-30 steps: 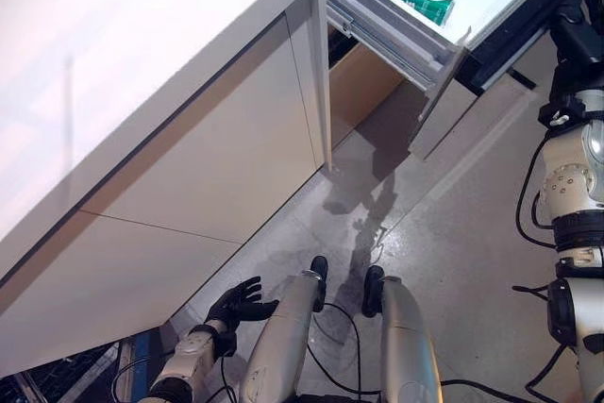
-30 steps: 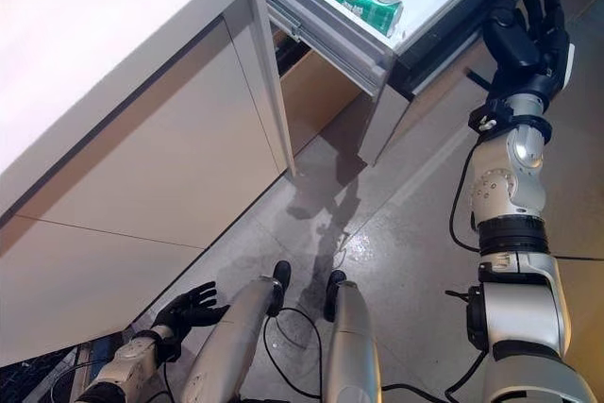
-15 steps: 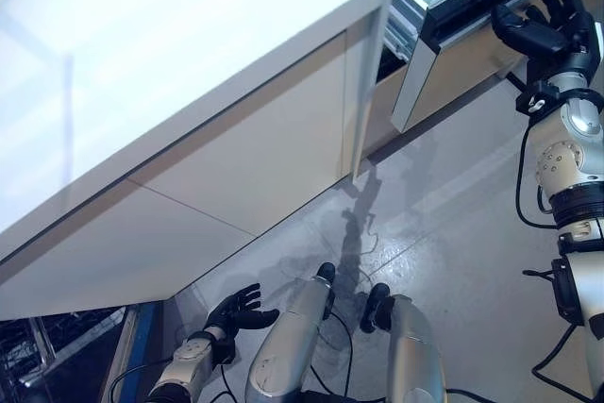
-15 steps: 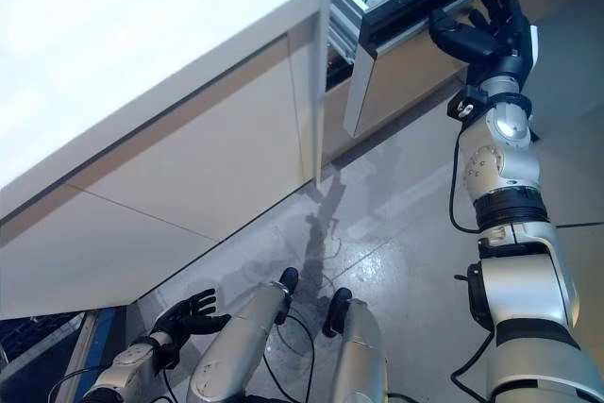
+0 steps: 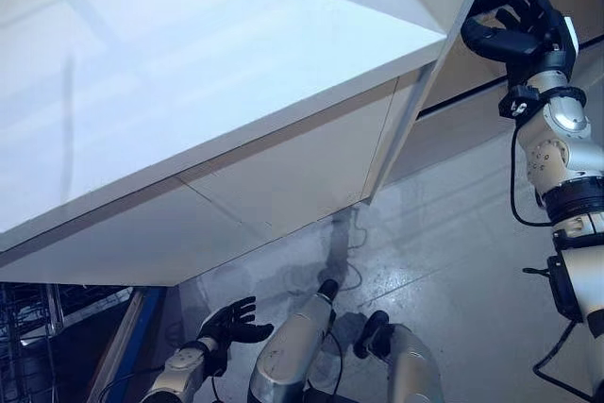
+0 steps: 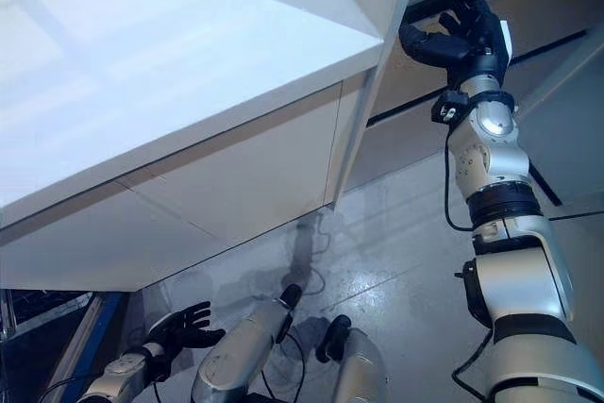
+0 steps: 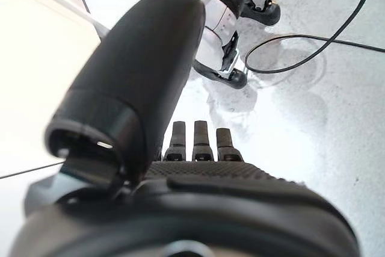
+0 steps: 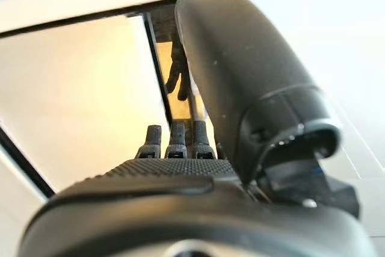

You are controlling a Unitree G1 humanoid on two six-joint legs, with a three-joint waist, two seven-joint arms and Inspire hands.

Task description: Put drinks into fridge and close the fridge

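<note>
No drinks show in any view. The fridge drawer's tan front sits pushed in beside the white counter's corner, with only a dark seam under it. My right hand is raised at the upper right, open, its fingers stretched toward that tan front; its reflection shows in the panel. Whether the fingers touch the front is hidden. My left hand hangs low near the floor at the lower left, open and holding nothing, its fingers straight.
The white counter top fills the upper left of both eye views, with beige cabinet fronts under it. A wire rack and a blue edge lie at the lower left. Grey floor spreads before the cabinets.
The camera has swung, shifting the whole picture. The drawer with the green cans stood open; now it is pushed in and the cans are out of sight. My right hand followed its front.
</note>
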